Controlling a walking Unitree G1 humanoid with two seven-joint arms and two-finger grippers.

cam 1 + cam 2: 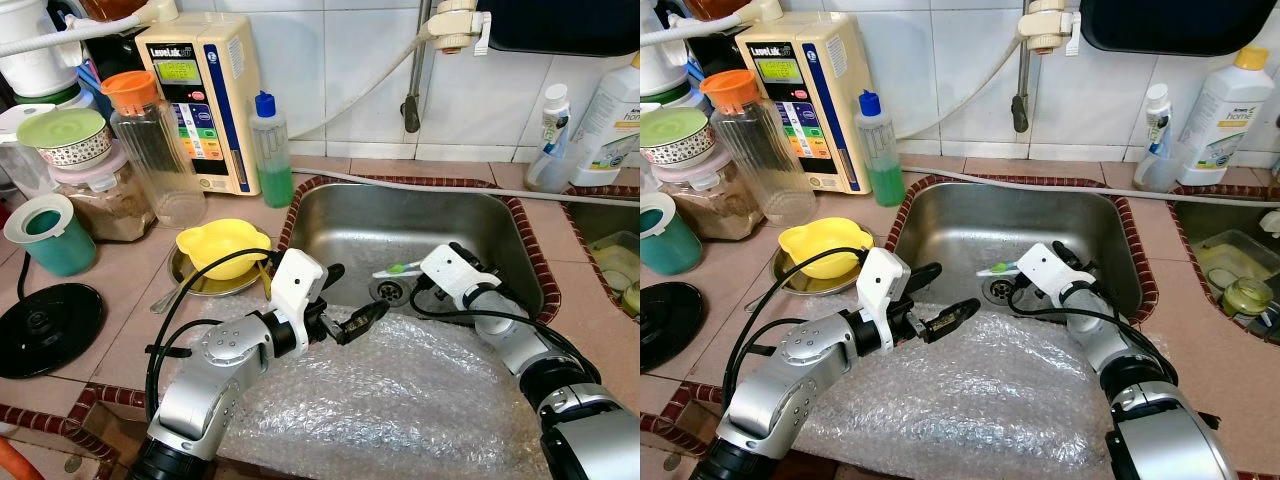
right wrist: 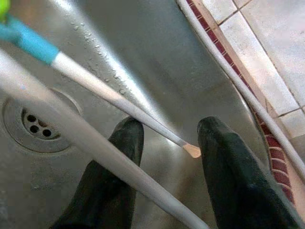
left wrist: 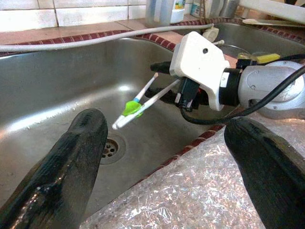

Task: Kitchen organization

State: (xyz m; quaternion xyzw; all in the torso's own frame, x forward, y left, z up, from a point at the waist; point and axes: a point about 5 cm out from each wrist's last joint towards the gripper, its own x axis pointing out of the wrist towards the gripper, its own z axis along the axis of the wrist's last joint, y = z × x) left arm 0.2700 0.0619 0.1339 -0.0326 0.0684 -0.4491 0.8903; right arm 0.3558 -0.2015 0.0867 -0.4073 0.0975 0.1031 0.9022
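Observation:
Over the drain [image 1: 385, 290] of the steel sink [image 1: 400, 215], my right gripper [image 1: 428, 272] is open at two white toothbrushes. One has a green head [image 3: 131, 109] and a blue band [image 3: 137, 99]. Their handles run side by side in the right wrist view. My left gripper [image 1: 360, 290] stands open at the sink's front edge, above the bubble wrap [image 1: 400, 390], nothing between its fingers [image 3: 71, 152]. It points toward the right gripper [image 3: 187, 93] and the brushes.
Left of the sink, a yellow bowl [image 1: 222, 245] sits on a metal plate. A green soap bottle [image 1: 272, 150], a water unit [image 1: 205, 100], an orange-lidded pitcher [image 1: 150, 140] and jars stand behind. Cleaner bottles [image 1: 610, 110] and a second basin [image 1: 610, 260] are right.

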